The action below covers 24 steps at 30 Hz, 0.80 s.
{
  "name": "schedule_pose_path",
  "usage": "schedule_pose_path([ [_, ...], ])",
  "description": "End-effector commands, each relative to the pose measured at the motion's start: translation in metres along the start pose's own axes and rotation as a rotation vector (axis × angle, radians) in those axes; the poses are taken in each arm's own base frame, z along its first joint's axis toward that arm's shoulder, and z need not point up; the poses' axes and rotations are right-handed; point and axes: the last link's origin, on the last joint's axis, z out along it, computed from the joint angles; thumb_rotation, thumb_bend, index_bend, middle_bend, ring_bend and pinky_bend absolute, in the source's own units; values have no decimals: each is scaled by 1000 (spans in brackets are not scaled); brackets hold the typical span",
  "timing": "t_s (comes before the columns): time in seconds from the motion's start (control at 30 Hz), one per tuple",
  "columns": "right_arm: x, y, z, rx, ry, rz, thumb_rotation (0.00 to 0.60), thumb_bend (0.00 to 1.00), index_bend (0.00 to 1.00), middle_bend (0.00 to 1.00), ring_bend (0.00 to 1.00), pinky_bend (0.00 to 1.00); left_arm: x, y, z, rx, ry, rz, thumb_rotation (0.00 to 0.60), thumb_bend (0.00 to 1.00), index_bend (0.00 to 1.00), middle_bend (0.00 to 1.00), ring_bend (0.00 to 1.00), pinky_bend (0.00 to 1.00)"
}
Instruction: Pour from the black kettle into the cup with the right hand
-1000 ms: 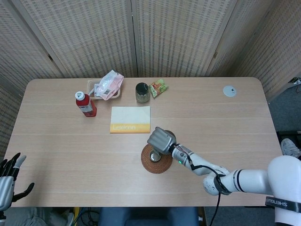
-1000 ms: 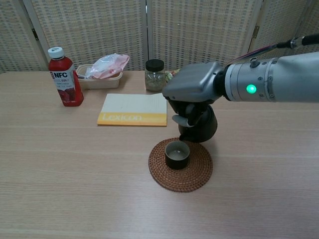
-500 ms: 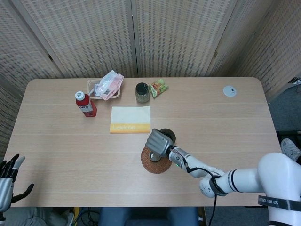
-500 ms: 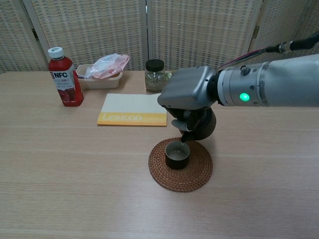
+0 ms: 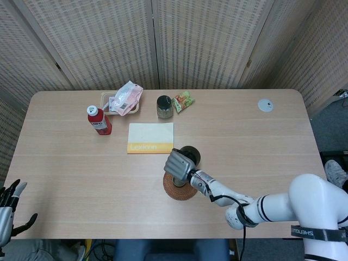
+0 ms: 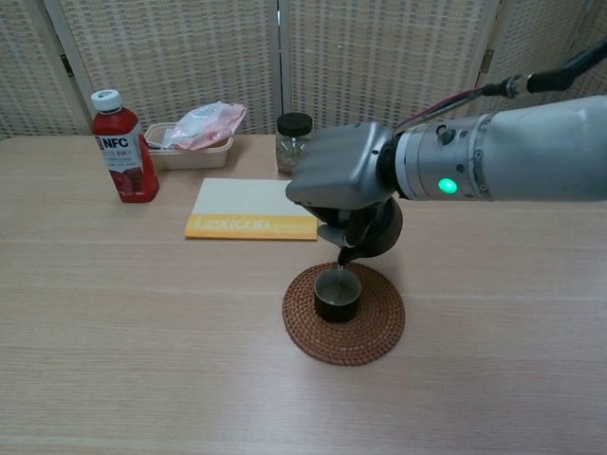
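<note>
The black kettle (image 6: 377, 232) hangs tipped above the table (image 6: 114, 322), its spout pointing down at the cup (image 6: 338, 294) directly beneath it, and a thin stream seems to run from spout to cup, though it is too fine in the chest view to be sure. The cup is a small dark one standing upright in the middle of a round woven coaster (image 6: 344, 316). The right hand (image 6: 341, 180) wraps over the top of the kettle, its fingers (image 6: 338, 232) curled closed around the handle side, so most of the kettle's body is hidden behind the grey hand shell (from the head view only a dark round edge shows past the hand). The right forearm (image 6: 493, 156) reaches in from the right with a green light lit on its wrist. Just behind the coaster lies a white and yellow book (image 6: 252, 221) marked Lexicon, flat on the table. Further back stand a glass jar (image 6: 295, 144) with a black lid and, beside it, a small green snack packet (image 5: 183, 100). To the left of those, a pink plastic bag (image 6: 204, 123) rests in a shallow tray (image 6: 193, 156), and a red NFC juice bottle (image 6: 125, 149) stands upright near the tray. A small round white disc (image 5: 265, 105) lies well apart at the far right of the table. The left hand (image 5: 10, 209) hangs off the near left corner of the table, fingers spread and holding nothing.
</note>
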Motion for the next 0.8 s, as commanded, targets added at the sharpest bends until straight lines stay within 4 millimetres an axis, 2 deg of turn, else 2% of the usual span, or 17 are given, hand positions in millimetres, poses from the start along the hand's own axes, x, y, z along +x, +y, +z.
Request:
schedule_pose_path([
  [0.03, 2, -1, 1, -1, -1, -13, 463, 841, 1000, 1000, 978, 497, 0, 0, 0, 0, 0, 0, 600, 254, 87, 30, 103, 12],
  [0.8, 9, -3, 1, -19, 2, -94, 464, 841, 1000, 1000, 979, 497, 0, -1, -1, 4, 1, 0, 600, 255, 87, 30, 103, 12],
])
